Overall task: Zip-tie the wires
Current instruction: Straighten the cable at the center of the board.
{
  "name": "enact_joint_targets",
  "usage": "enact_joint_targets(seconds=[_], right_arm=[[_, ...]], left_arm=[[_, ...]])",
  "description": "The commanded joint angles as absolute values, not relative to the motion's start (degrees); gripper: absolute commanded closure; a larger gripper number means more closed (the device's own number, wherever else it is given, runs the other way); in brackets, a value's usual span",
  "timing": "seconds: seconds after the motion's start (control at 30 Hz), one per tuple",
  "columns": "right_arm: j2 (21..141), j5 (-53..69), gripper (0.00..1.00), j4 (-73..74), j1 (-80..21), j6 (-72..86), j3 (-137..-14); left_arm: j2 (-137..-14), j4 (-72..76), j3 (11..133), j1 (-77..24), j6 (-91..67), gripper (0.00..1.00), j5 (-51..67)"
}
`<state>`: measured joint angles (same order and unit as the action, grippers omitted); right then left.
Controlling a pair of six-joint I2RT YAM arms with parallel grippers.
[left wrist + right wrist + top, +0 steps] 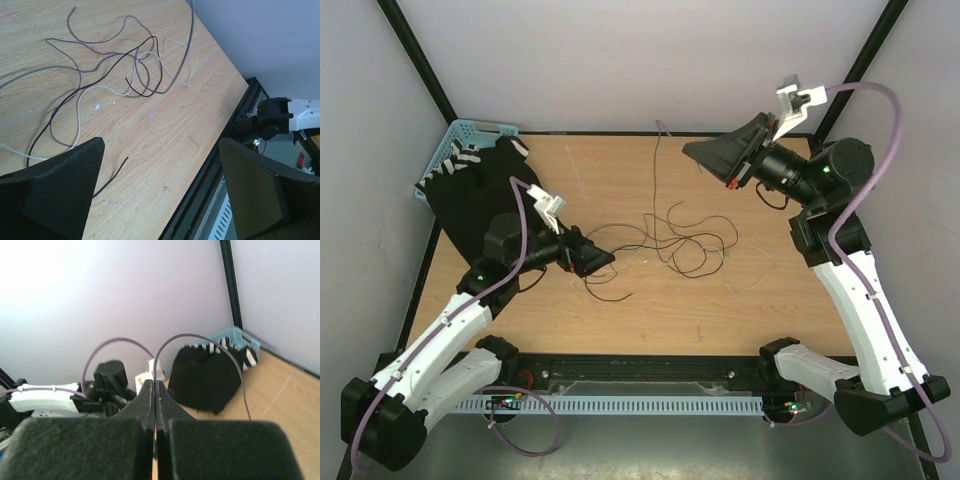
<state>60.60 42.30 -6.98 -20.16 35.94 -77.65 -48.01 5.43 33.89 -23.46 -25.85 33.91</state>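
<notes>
My right gripper [156, 390] pinches one strand of the wires [665, 232]; my left gripper [608, 259] gapes wide. The hair-fine strand may slip out.

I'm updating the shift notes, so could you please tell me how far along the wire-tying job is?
Done: nothing bundled; the wires lie loose across the table. In hand: the shut right fingers pinch one raised strand; the left fingers stand open beside the tangle. Left: gathering, wrapping, cinching; no zip tie is visible.
</notes>
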Motion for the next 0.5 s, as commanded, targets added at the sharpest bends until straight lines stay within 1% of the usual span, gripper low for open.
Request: enact_joint_targets(seconds=[0.0,0.33,0.47], right_arm=[[60.7,43.4,1.0,-18.6,-20.4,41.0,-83.2],[63.3,43.9,1.0,-24.7,-20.3,45.0,-90.5],[64.3,44.3,1.0,-25.3,-20.3,45.7,-92.6]], left_arm=[[-47.1,7.8,35.6,-25.3,-23.5,0.01,33.0],[-48.3,11.0,33.5,-25.8,-27.8,0.01,31.0],[-48.8,12.6,31.2,-25.8,-32.6,0.01,27.0]])
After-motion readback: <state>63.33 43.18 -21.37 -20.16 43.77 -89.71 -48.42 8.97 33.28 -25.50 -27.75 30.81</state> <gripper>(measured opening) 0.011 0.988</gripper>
